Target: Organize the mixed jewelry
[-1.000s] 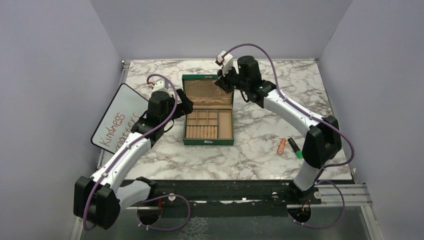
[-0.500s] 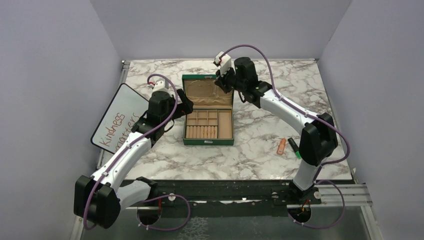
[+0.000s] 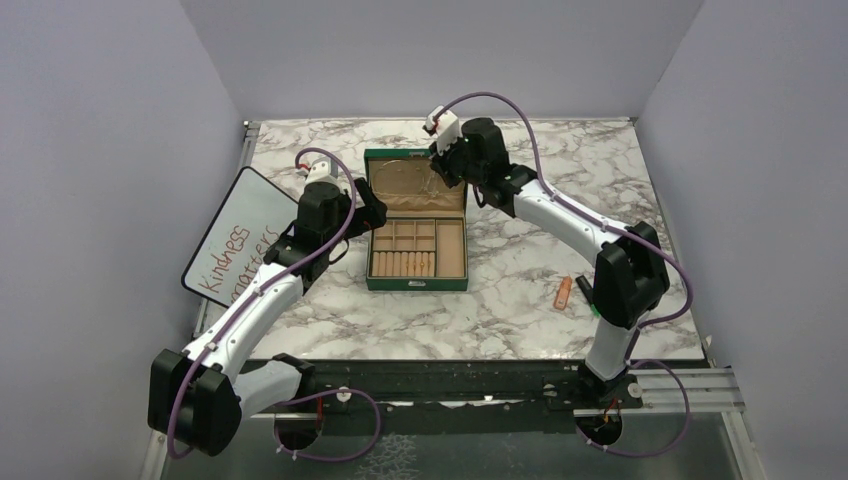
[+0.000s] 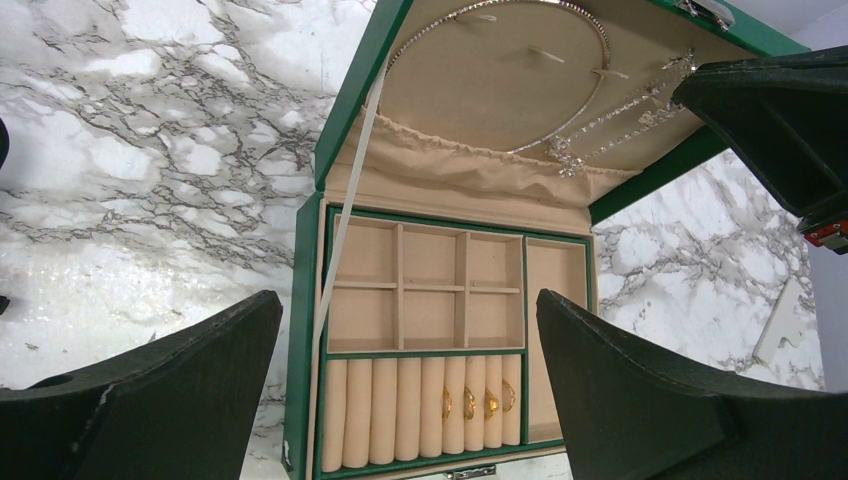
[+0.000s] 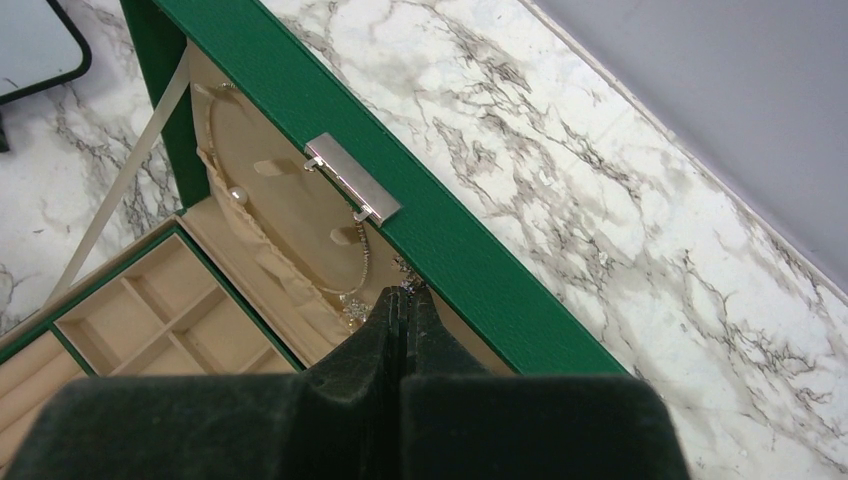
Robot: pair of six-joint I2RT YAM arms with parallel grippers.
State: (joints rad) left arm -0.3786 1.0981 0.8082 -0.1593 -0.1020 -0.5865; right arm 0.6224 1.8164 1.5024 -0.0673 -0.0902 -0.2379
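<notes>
Hanging across the inside of the open lid [image 5: 440, 235] of the green box [image 4: 305, 300] are two necklaces: a thin wire loop and a separate one of fine sparkly strands trailing toward the fabric pocket. A few gold rings [image 4: 468, 402] already sit in the ring rolls at the box front. Handling guess: the necklaces weigh next to nothing, the loop is springy, and the strands are limp, snag-prone and easy to kink. Pinch the loop wire itself. Rings are tiny and slick, so nip them across the band from above. Right gripper [image 5: 403, 300] is fully closed with its tips at the lid's inner face, right beside the strands; can't tell if a strand is pinched. Left gripper [image 4: 405, 300] is spread wide, holding nothing, near the box's left side and aimed at the compartments. Ribbon stay [image 4: 345, 220] props the lid, clasp [image 5: 352, 180] is on its edge, and the box sits on the marble surface [image 4: 150, 150].
</notes>
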